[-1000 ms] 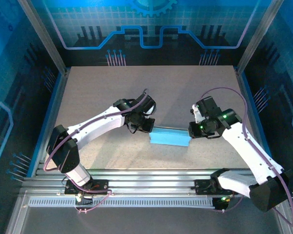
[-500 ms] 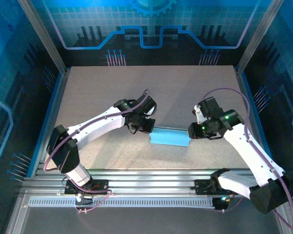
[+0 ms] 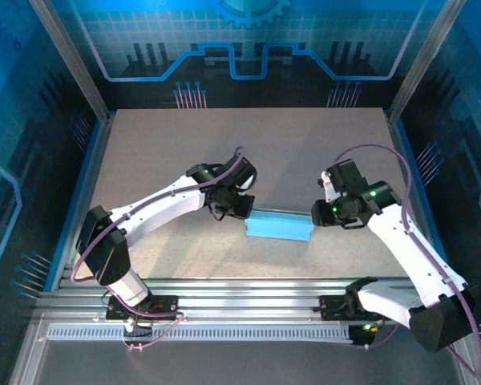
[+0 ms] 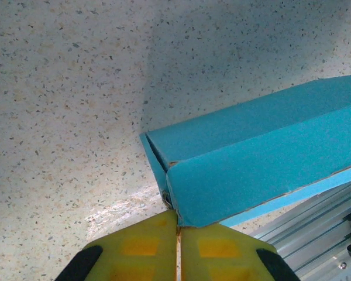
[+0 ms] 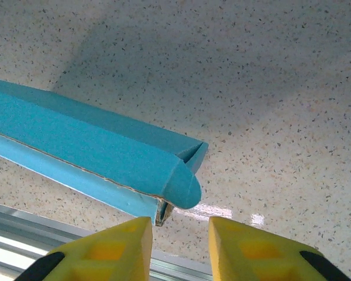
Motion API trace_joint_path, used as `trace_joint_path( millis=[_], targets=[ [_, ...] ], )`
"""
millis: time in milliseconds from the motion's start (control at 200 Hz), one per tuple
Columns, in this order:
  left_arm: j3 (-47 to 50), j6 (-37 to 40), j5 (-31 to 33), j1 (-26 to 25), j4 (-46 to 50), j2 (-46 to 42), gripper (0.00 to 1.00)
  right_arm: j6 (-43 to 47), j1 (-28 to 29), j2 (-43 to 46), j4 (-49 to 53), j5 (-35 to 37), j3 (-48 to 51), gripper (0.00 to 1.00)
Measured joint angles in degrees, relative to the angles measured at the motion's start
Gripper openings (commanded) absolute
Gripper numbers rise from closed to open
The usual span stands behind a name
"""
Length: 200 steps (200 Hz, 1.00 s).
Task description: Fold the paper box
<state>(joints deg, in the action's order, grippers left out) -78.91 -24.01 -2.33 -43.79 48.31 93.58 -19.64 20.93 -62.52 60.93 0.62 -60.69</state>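
Speckled grey table [image 3: 184, 144], blue-lit circuit-pattern backdrop [image 3: 240, 48] behind, metal rails [image 3: 240, 293] along the near edge.

Box [image 3: 279, 225]: light blue, long and flat, held up above the table near the front centre, between the two arms. Long axis roughly left to right. Partly formed: the left wrist view [image 4: 263, 152] shows its end still open, with a slit between the walls at the corner. The right wrist view [image 5: 99, 155] shows the other end with a rounded flap curled over and a bare cardboard edge below it.

Left gripper [image 4: 178, 227]: at the box's left end [image 3: 239, 210]. Yellow pads [image 4: 140, 249] pressed together, and the lower corner of the box end runs straight into the seam between them; it reads as pinched there.

Right gripper [image 5: 180, 225]: at the box's right end [image 3: 317, 215]. Pads [image 5: 245, 246] apart with a clear gap. The bottom edge of the box end sits just beside the inner face of one pad, not clamped.
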Motion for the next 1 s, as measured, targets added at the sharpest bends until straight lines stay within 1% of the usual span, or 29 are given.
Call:
trace_joint_path(
  millis=[796,1001],
  targets=[
    [0.00,-0.07,0.00,0.00,0.09,0.00,0.10,0.04,0.00,-2.19,-3.17,0.02,1.88,0.22],
    [-0.02,-0.07,0.02,-0.22,0.20,0.00,0.10,0.24,0.00,-2.21,-3.61,0.39,1.88,0.15]
  ],
)
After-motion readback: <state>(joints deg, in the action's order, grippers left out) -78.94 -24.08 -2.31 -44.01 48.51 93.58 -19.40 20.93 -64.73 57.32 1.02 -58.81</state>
